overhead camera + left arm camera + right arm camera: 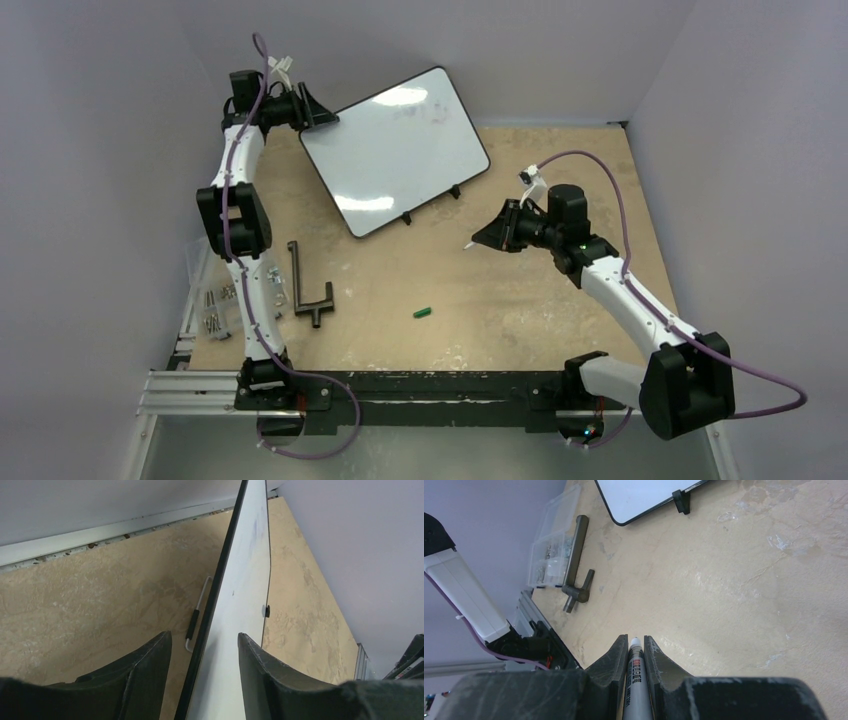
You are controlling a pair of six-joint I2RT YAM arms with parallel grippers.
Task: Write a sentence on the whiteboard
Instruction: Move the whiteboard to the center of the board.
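The whiteboard (400,150) stands tilted on its small black feet at the back of the table, glossy and blank apart from faint smudges; no sentence shows on it. My left gripper (322,115) is at its upper left corner. In the left wrist view the left gripper (204,634) is open, its fingers on either side of the whiteboard (245,590) edge, with a gap beside the black frame. My right gripper (480,238) hovers right of the board. The right gripper (636,639) is shut on a grey marker (634,680), tip bare and pointing at the table.
A green marker cap (422,312) lies on the table in front. A black T-shaped tool (305,290) and a clear box of screws (215,305) sit at the left. A wire prop (200,605) lies behind the board. Walls close in at the back and sides.
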